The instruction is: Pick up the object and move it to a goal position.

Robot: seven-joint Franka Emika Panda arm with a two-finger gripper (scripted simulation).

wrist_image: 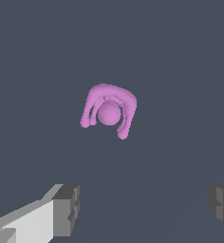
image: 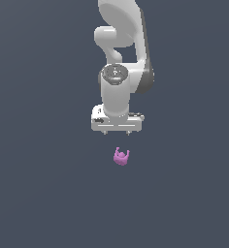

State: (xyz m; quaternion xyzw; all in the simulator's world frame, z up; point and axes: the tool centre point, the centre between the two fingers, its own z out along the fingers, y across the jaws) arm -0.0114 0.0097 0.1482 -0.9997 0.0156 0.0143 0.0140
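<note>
**Exterior view: gripper spread above the object, nothing held**

Exterior view, left to right: bare dark grey floor (image: pixel 34 193) on the exterior view's left. At centre, the white arm (image: pixel 121 43) comes down from the top edge, with the gripper (image: pixel 116 131) pointing at the floor. Only two short finger stubs show under the palm bar. The object (image: pixel 121 157) lies on the floor just below the gripper in the picture, apart from it, its two prongs up. More bare floor on the exterior view's right.

Wrist view: the object (wrist_image: pixel 109 113) shows as a pink-purple arch around a round lump, alone on the floor. The grey pads (wrist_image: pixel 66 210) sit wide apart, nothing between them; the object lies clear of both.
</note>
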